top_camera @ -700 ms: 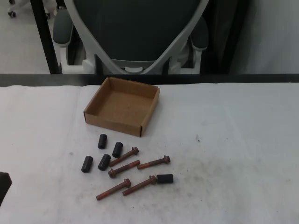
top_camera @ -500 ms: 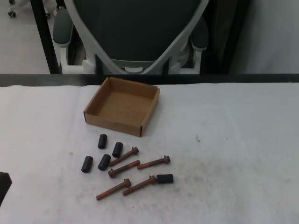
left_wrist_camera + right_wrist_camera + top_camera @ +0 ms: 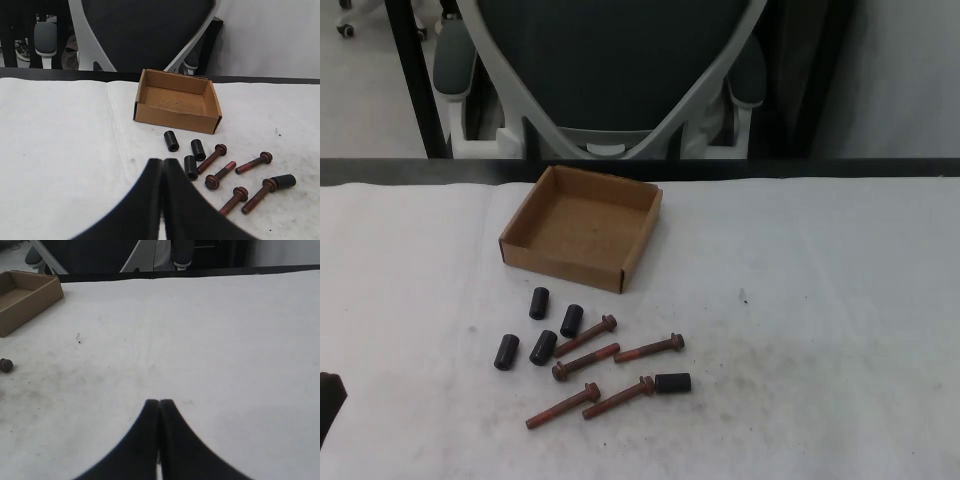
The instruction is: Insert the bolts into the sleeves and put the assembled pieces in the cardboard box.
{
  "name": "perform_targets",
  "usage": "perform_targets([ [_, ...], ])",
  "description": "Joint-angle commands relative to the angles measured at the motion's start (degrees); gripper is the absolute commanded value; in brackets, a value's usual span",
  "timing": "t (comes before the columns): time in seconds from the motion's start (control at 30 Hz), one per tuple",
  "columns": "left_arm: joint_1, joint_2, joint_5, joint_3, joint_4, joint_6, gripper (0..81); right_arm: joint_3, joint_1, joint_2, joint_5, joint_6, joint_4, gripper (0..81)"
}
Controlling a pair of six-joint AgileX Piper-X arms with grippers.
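The left claw (image 3: 162,167) and right claw (image 3: 159,407) are both pinched shut on nothing above the worktop (image 3: 840,300). Rusty bolts (image 3: 588,360) and black sleeves (image 3: 543,347) lie loose just in front of the empty box (image 3: 565,262). The bolts look stiff, weighty and likely to roll, so pinch one mid-shank. The sleeves seem light; grip them across the sides.

Bolts (image 3: 585,335) and sleeves (image 3: 571,320) on bench (image 3: 820,300) before the cardboard box (image 3: 560,265)
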Motion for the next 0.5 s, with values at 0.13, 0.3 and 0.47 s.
perform_targets([
  [0.13, -0.2, -0.1, -0.1, -0.5, -0.2, -0.6, 0.8, -0.6, -0.1, -0.1, -0.4, 0.0, 0.1, 0.3],
  [0.3, -0.2, -0.1, -0.1, -0.5, -0.2, -0.6, 0.8, -0.6, -0.1, -0.1, -0.4, 0.0, 0.1, 0.3],
  [0.47, -0.2, -0.1, 1.0, -0.5, -0.3, -5.1, 0.8, -0.6, -0.1, -0.1, -0.4, 2.2, 0.1, 0.3],
])
